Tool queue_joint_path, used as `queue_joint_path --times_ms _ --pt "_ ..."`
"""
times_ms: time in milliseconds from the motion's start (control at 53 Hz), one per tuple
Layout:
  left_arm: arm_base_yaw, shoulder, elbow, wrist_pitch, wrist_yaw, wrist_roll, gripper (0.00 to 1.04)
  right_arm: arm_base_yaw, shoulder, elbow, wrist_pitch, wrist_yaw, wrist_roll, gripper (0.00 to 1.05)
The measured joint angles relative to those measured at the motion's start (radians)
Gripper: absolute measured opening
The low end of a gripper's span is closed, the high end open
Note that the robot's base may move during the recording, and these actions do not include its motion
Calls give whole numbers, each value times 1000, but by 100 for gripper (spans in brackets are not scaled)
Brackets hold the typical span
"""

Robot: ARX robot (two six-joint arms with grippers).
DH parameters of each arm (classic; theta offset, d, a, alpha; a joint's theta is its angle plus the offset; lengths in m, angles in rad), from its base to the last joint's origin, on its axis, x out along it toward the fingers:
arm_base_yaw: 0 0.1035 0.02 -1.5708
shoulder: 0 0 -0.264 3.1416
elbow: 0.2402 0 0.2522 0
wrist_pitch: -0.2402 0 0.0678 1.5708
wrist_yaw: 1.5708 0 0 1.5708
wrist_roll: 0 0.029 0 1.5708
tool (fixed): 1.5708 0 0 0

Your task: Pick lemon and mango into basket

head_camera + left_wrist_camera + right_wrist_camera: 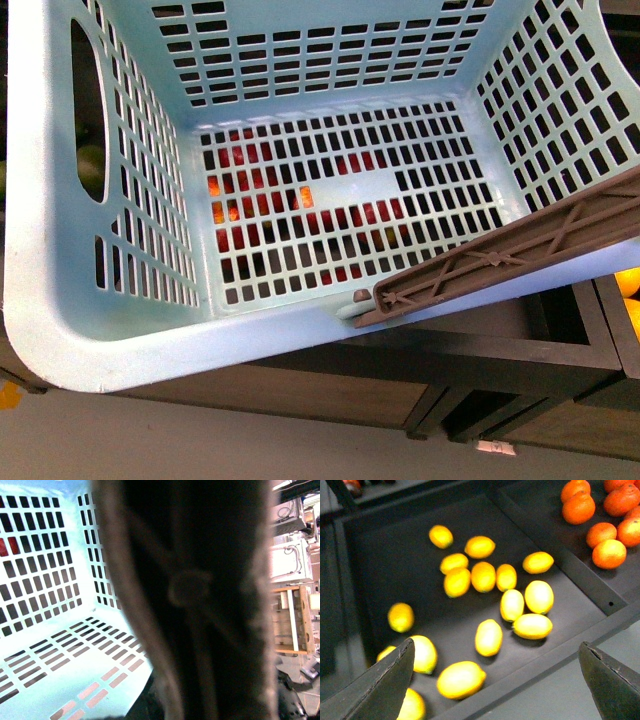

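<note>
In the front view the pale blue basket (120, 330) fills nearly the whole picture, tilted and seen from above, with nothing lying on its slotted floor. Its brown handle (520, 245) lies across the near right corner, and red and orange shapes show through the floor slots, too broken up to name. Below it stands a dark wooden shelf unit (470, 355), with a bit of yellow-orange fruit (630, 283) at the right edge. In the left wrist view the handle (195, 595) is a dark blur right against the lens, with the basket's (45, 570) inside beside it. The left gripper shows only in part, so I cannot tell its state. In the right wrist view the right gripper (496, 644) hangs with its fingers (380, 685) spread wide, holding nothing, above a dark bin (395, 560) of scattered lemons (532, 626). Tangerines (609, 554) lie in the neighbouring compartment.
</note>
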Motion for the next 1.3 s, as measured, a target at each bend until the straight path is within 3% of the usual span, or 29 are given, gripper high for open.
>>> queue_joint_path --times_ms 132,302,472,661,906,1303 --pt "0 0 0 0 1 0 4 -29 330 129 42 -38 -221 96" --pt "0 0 0 0 0 0 4 -27 623 298 -58 -111 -528 96" --pt "0 0 0 0 0 0 4 21 746 459 -219 -182 -799 96" --pt "0 0 0 0 0 0 4 86 840 530 -320 -175 -1013 96" --pt "0 0 0 0 0 0 4 190 965 610 -320 -168 -1101 96" --pt "0 0 0 0 0 -1 4 283 1075 716 -308 -159 -1093 96"
